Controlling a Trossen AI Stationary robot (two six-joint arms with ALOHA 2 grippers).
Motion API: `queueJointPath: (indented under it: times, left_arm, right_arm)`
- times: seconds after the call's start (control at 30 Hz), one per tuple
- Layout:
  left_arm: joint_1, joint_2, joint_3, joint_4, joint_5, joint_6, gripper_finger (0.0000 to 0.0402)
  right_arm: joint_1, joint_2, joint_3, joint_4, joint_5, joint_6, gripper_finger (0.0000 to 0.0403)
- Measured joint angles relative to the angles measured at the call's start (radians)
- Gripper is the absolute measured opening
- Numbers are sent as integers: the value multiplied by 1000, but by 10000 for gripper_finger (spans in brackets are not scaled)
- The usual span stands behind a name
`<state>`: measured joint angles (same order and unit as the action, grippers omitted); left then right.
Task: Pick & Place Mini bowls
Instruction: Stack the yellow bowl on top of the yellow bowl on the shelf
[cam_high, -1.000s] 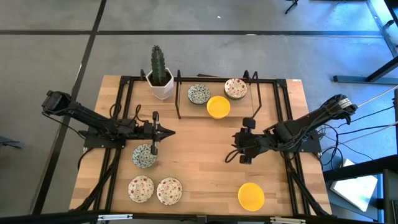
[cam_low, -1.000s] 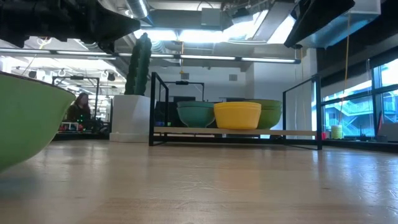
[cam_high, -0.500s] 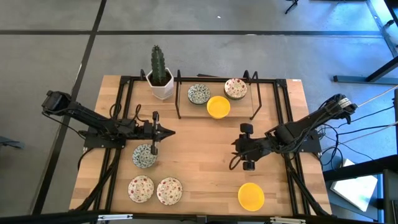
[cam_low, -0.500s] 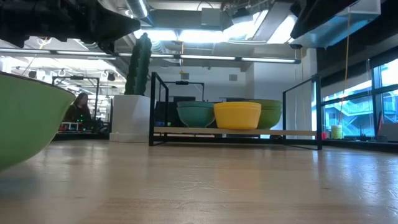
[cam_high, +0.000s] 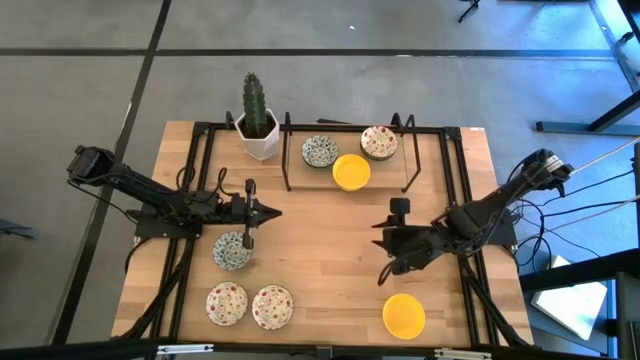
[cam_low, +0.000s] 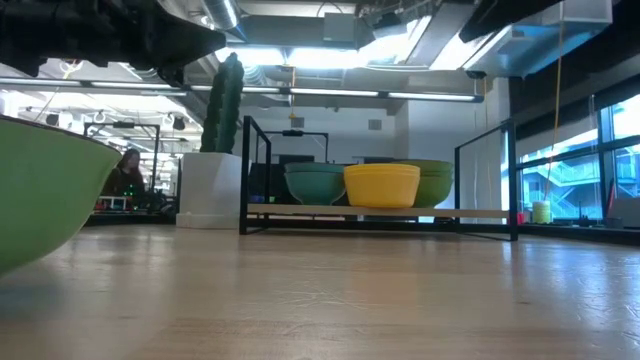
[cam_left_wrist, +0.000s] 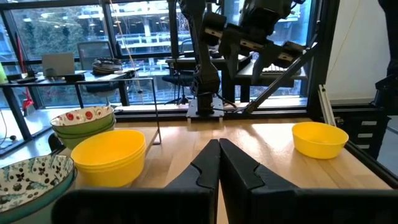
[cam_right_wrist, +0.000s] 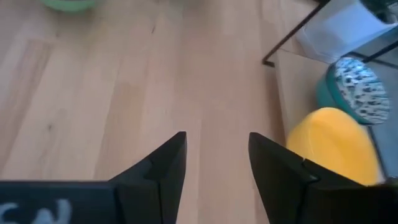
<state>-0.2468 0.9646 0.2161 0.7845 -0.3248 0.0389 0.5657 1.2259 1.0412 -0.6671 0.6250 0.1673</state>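
Left gripper (cam_high: 270, 211) sat parked mid-left over the bench (cam_high: 320, 270), fingers pressed together on nothing; patterned bowl (cam_high: 232, 250) lay just in front of and under that arm, two speckled bowls (cam_high: 227, 303) (cam_high: 272, 306) side by side at the front-left edge; none of these in play as I read it.

Rack (cam_high: 290, 165) at the back held a blue-green bowl (cam_high: 320, 151), a yellow bowl (cam_high: 351, 171) and a speckled stack (cam_high: 379, 142); cactus pot (cam_high: 258, 138) beside it, not a target.

Right gripper (cam_high: 391, 249) hung over bare wood right of centre, fingers part open, empty; loose yellow bowl (cam_high: 404, 315) sat near the front edge, near but apart from it.

My read: step was the approach to that loose yellow bowl. To do it well: keep fingers open; come down straddling one rim wall, one finger inside, one outside; close only once low enough to bite the wall; shallow smooth bowl likely slips, so lift straight before swinging toward the rack.
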Motion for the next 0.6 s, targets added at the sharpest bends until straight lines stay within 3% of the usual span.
queueJointPath:
  times: [0.33,0.47,0.6]
  left_arm:
    - [0,0,0,-5,-85,-16,2]
    - [0,0,0,-6,-77,-18,7]
    - [0,0,0,-7,-77,-18,7]
  right_arm:
    - [26,-10,0,-166,73,87,173]
    - [80,-69,0,-281,157,225,173]
    - [168,-162,-45,-262,194,304,173]
